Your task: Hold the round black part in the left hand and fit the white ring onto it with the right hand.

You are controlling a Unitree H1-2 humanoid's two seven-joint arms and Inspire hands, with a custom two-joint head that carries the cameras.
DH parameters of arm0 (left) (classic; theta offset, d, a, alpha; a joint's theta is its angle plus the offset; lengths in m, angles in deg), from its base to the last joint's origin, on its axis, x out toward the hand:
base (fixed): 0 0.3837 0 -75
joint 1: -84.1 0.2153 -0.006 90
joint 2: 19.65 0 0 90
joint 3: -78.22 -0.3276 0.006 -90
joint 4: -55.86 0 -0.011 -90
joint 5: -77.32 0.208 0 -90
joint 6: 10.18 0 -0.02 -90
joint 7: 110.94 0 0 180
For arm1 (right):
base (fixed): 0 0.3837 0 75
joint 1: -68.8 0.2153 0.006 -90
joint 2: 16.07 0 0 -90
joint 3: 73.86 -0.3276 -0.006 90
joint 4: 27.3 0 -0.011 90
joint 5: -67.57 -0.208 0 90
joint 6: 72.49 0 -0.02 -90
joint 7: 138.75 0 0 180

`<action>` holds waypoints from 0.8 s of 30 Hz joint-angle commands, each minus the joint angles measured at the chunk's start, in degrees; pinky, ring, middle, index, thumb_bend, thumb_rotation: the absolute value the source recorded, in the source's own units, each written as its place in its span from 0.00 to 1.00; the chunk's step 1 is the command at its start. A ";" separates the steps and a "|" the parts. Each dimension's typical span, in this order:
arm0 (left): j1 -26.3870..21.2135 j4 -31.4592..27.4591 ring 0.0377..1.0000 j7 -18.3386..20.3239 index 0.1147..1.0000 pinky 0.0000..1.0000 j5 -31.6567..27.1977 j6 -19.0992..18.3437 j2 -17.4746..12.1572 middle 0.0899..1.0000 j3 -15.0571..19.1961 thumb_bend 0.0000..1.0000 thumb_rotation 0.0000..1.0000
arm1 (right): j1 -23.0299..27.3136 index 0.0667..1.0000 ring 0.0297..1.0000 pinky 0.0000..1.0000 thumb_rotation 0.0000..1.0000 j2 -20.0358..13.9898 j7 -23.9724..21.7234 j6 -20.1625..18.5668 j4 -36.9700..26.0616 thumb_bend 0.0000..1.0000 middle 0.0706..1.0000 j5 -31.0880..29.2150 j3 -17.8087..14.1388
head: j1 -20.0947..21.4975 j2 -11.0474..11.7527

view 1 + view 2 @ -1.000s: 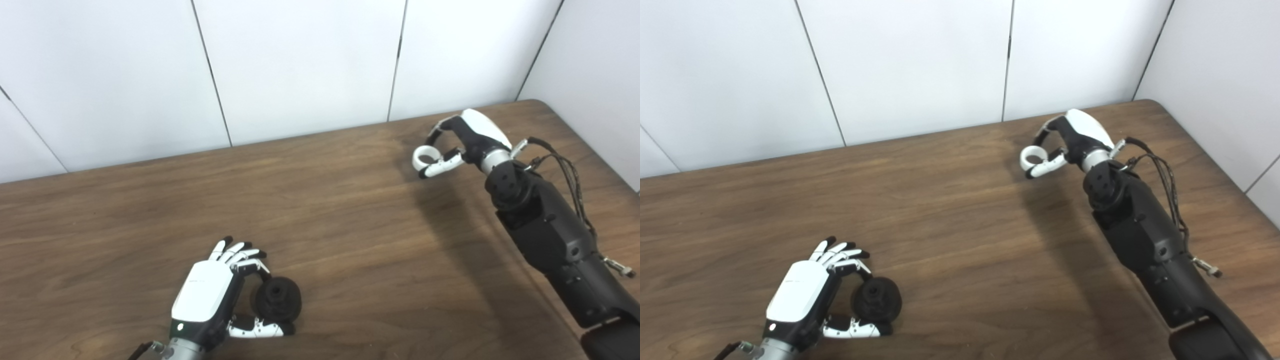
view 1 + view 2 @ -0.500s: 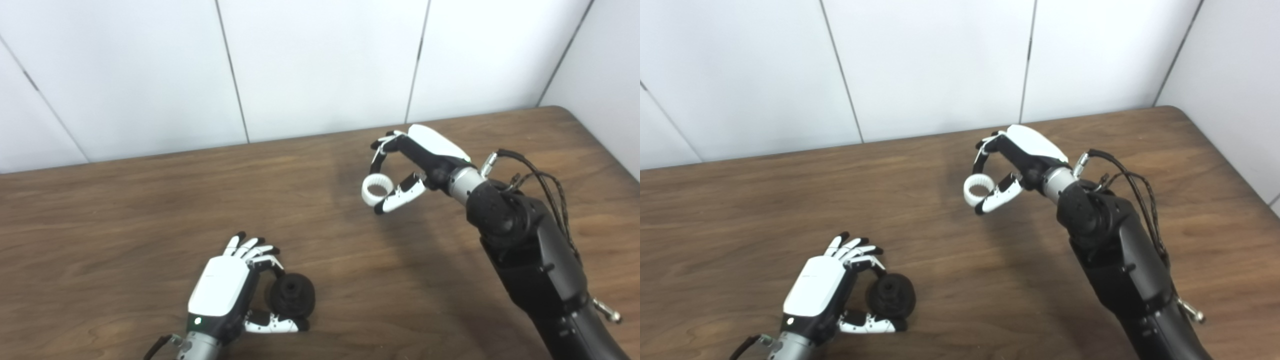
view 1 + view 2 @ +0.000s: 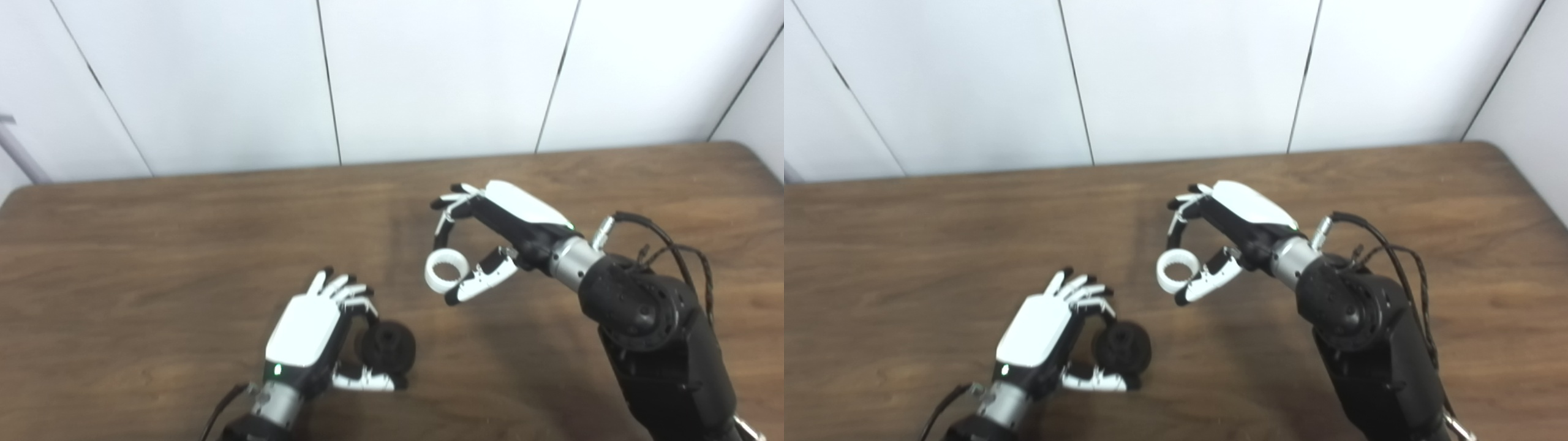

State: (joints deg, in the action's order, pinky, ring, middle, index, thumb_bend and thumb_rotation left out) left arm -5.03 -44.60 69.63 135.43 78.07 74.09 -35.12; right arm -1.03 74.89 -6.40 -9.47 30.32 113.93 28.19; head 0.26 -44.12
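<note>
Above table, right hand [image 3: 490,242] pinches white ring [image 3: 446,271], opening upward.

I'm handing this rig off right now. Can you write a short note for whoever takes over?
Left hand: shut on the round black part, low over the table.
Right hand: shut on the white ring, pinched between fingers and thumb, in the air up and to the right of the part, not touching it.
Done: both pieces grasped.
Left: bring the ring onto the part and seat it.
</note>
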 commanded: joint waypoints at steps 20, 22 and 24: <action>-0.69 0.06 0.89 1.77 0.42 1.00 2.05 -2.24 0.84 0.78 -1.66 0.52 0.06 | -0.74 0.45 1.00 1.00 0.13 3.22 -0.23 0.29 -2.29 0.52 0.87 -0.89 4.25 | -2.07 -2.27; -0.66 0.01 0.89 1.87 0.42 1.00 1.83 -2.26 0.92 0.78 -1.66 0.52 0.06 | -0.95 0.45 1.00 1.00 0.13 3.15 0.06 0.41 -2.10 0.52 0.87 -0.92 4.86 | -2.22 -2.35; -0.66 0.08 0.89 1.80 0.42 1.00 1.77 -2.23 0.93 0.78 -1.65 0.52 0.06 | -1.19 0.45 1.00 1.00 0.13 3.18 0.42 0.53 -1.83 0.52 0.87 -0.85 5.41 | -2.21 -2.43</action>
State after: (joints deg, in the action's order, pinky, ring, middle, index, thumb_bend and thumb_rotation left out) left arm -5.28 -44.72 69.77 136.39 76.00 75.19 -35.98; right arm -3.27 77.84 -7.66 -9.44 29.22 113.15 33.51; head -1.93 -46.41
